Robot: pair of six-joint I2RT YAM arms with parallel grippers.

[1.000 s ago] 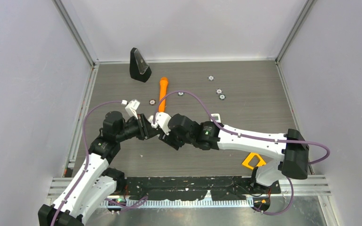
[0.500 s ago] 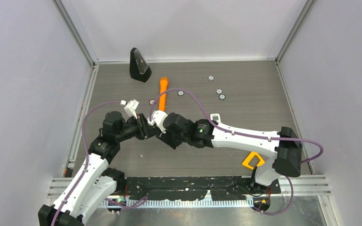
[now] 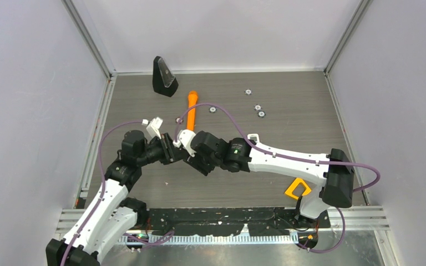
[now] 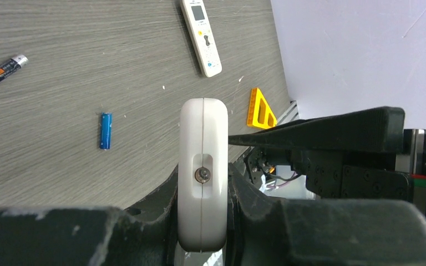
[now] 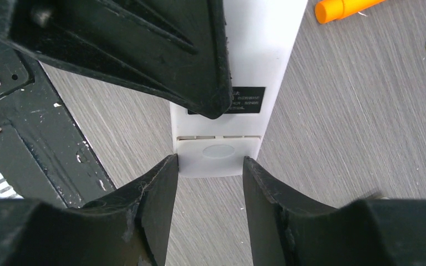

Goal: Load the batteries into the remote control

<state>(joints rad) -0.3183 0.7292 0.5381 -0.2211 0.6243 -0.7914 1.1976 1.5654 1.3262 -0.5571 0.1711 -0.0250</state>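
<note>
Top external: high above and behind both bases, facing steeply down, far, whole table point(image 3: 288, 144) in frame. Left wrist: looks out along the left fingers point(image 4: 144, 216), very near, table beyond the fingertips. Right wrist: looks down between the right fingers point(image 5: 138, 216), very near. Both wrist views share the white remote point(image 5: 255, 55) between the fingers.

- Dark grey wood-grain counter point(image 3: 288, 144), matte.
- Plain pale lavender walls point(image 3: 216, 33) at back and both sides.
- Silver aluminium frame posts point(image 3: 89, 39) at the back corners.
- Ribbed metal rail point(image 3: 374, 219) along near edge.
- Light even, soft.
</note>
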